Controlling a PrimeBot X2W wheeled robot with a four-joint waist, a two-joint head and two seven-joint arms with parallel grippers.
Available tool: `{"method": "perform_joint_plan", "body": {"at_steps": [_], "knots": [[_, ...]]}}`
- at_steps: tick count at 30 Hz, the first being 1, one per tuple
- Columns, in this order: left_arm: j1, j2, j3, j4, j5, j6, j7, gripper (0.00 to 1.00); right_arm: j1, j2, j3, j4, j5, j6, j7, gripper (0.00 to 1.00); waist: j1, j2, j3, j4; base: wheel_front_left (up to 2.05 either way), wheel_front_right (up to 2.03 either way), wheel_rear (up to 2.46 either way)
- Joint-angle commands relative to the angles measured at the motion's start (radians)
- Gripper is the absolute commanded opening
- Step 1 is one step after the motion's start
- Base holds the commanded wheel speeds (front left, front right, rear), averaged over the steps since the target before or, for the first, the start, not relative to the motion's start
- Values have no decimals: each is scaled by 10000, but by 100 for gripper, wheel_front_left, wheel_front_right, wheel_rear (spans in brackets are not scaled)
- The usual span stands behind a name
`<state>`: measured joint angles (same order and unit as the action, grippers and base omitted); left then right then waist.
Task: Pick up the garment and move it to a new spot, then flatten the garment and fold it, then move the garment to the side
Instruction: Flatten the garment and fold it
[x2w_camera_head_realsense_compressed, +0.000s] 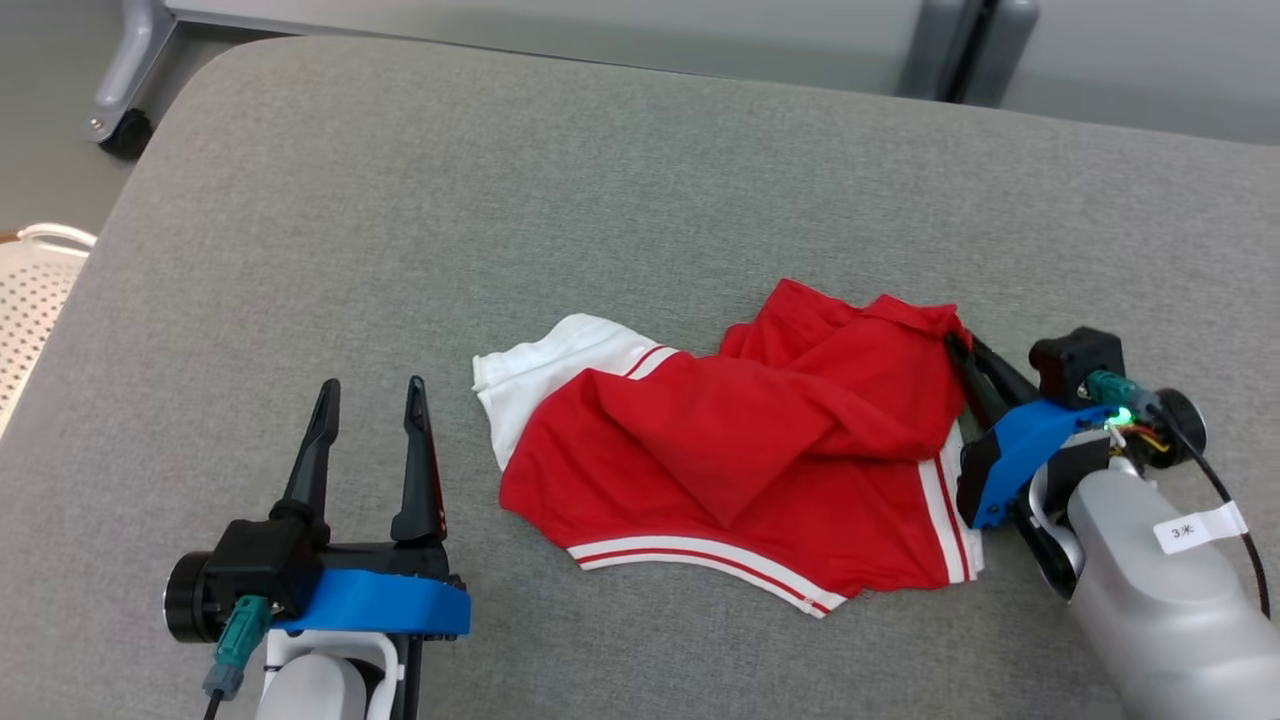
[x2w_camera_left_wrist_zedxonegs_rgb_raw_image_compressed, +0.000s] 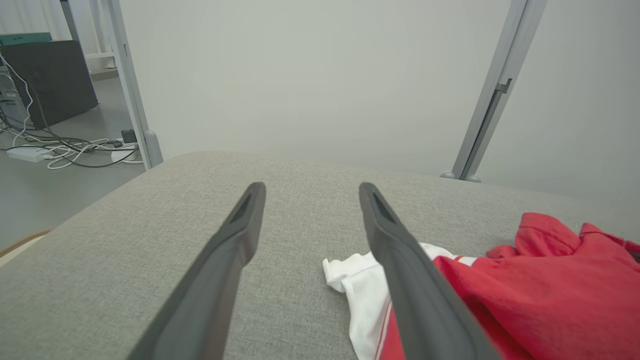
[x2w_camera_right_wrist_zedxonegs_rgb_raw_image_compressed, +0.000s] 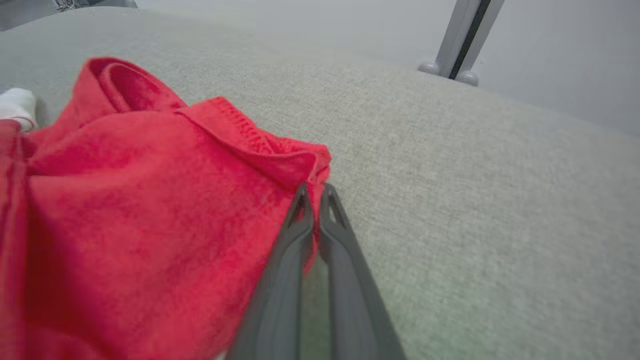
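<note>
Right wrist view: garment (x2w_camera_right_wrist_zedxonegs_rgb_raw_image_compressed: 140, 200) between jaws

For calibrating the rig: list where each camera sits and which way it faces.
Head view: on the head, looking forward and down at the grey padded table and red-and-white garment; shows open left tool, right tool and pale forearm.
Left wrist view: on the left wrist, looking along its open fingers across the table towards a wall.
Right wrist view: on the right wrist, looking along its shut fingers pinching the garment's red edge.
Shared: all show the garment.
</note>
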<state>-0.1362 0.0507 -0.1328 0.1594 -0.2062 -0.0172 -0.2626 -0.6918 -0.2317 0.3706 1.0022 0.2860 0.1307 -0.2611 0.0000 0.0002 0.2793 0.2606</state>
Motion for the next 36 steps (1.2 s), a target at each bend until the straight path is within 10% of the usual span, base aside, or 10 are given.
{"method": "perform_joint_plan", "body": {"at_steps": [1, 17, 35, 36], "knots": [[52, -5, 87, 7, -7, 28, -30, 100, -152, -161, 23, -271, 88, 2, -45, 0, 0, -2, -114, -161, 0, 0, 0], [562, -6, 380, 112, 211, -154, -29, 100, 2445, -1445, -1410, -4283, 1549, 2, -48, 0, 0, -2, -1289, -1958, 0, 0, 0], [1070, -5, 313, 143, 205, -245, -29, 100, 7651, -115, -4655, -6302, 1755, 2, 379, 0, 0, -2, -1686, -2692, 0, 0, 0], [1079, -5, 312, 155, 223, -272, -29, 100, 7680, -59, -4710, -6323, 1608, 2, 361, 20, 0, -2, -1719, -2711, 0, 0, 0]]}}
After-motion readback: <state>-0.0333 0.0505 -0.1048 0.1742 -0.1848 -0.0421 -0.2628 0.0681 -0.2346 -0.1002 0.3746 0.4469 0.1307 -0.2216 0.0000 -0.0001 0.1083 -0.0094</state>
